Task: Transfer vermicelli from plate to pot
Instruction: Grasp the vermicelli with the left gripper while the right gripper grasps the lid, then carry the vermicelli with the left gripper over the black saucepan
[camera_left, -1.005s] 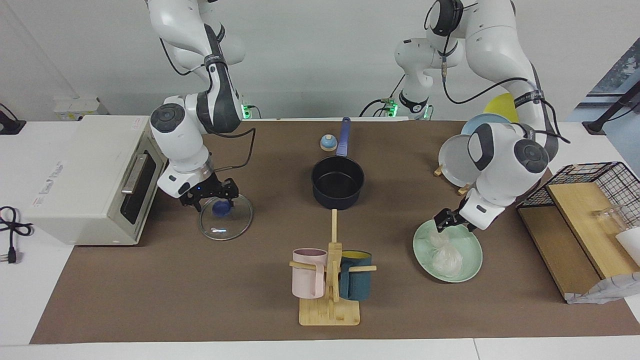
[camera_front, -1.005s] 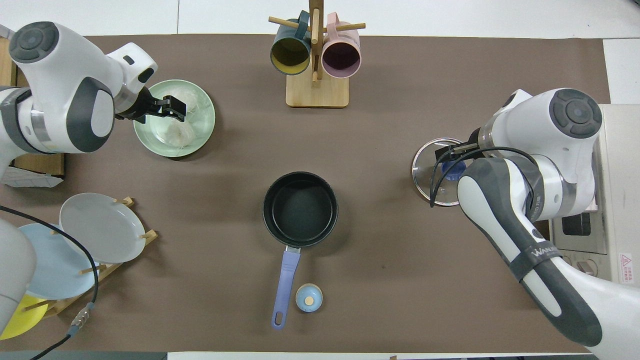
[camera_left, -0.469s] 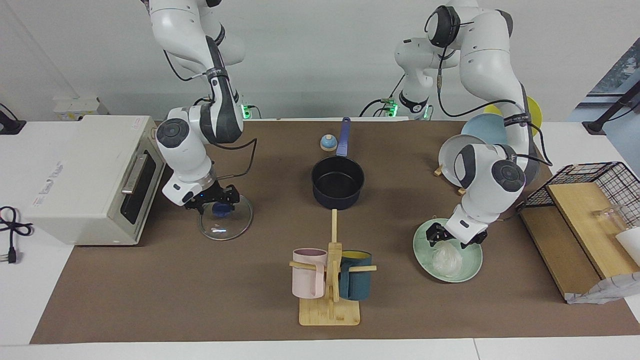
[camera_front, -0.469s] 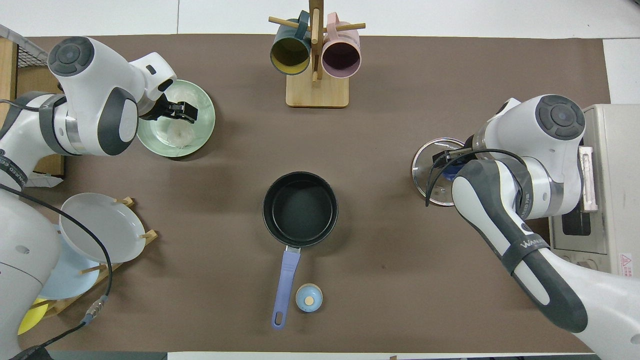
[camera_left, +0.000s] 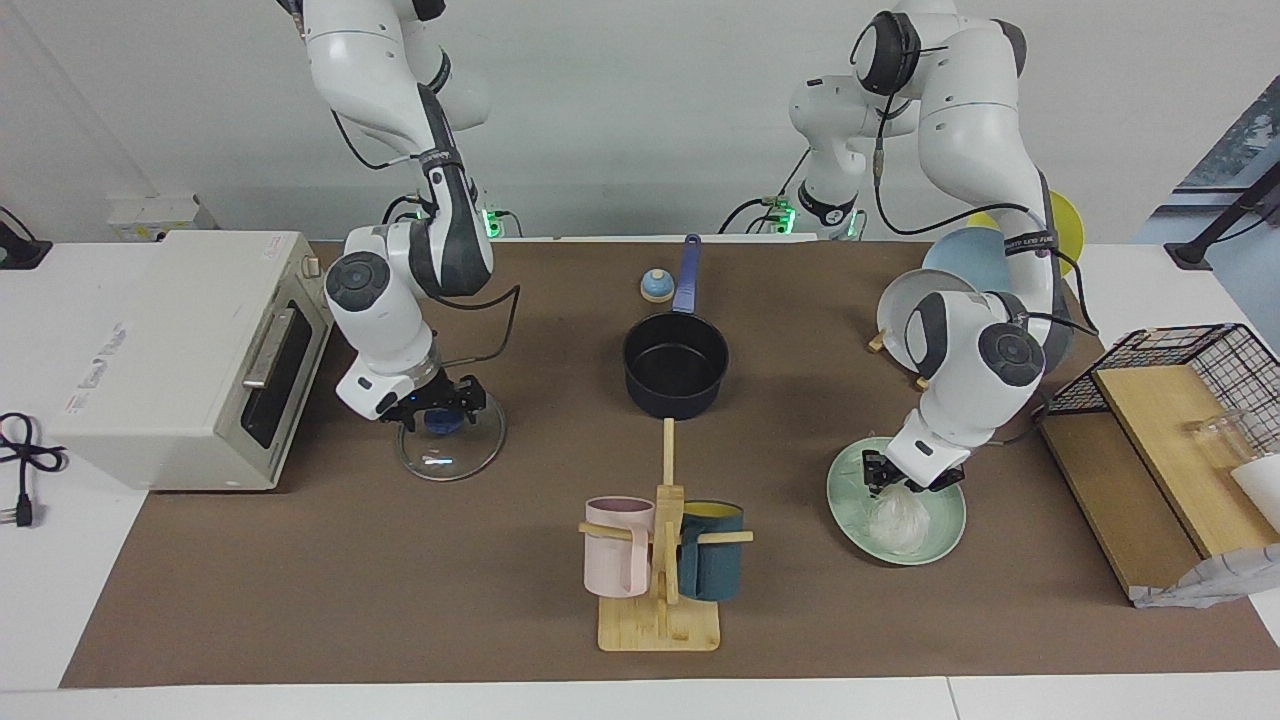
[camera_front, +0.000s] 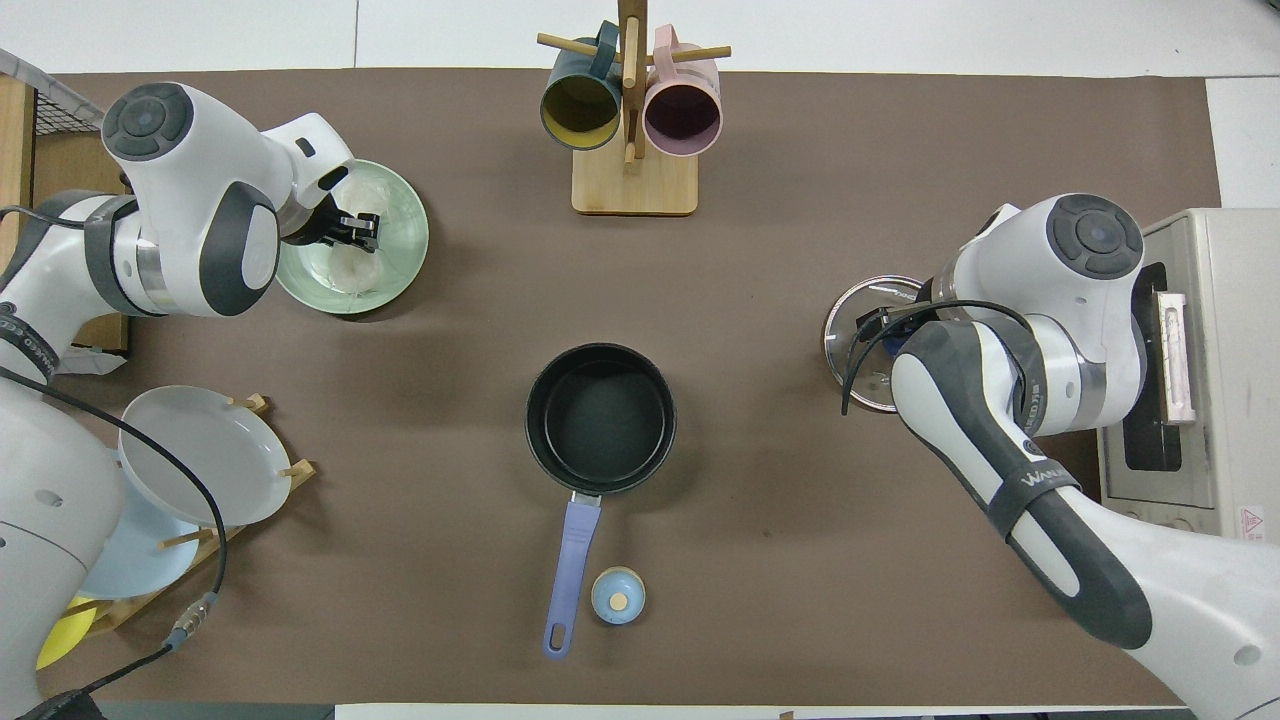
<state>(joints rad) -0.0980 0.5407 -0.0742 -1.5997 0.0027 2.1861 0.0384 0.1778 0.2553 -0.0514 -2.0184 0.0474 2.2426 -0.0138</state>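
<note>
I see my left gripper (camera_left: 905, 480) down on the vermicelli (camera_left: 897, 520) in the plate (camera_left: 940, 530), right gripper (camera_left: 440, 405) over the glass lid (camera_left: 450, 450).

Mint-green plate (camera_left: 940, 535) holds whitish, seemingly translucent noodles (camera_left: 897, 520); navy pot (camera_left: 676, 372), black inside; brown table (camera_left: 300, 580); pink mug (camera_left: 618, 560).

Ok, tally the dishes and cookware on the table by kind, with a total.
Plates: 4 (mint-green, grey, light blue, yellow)
Mugs: 2 (pink, dark teal)
Pot: 1
Glass lid: 1
Total: 8
</note>
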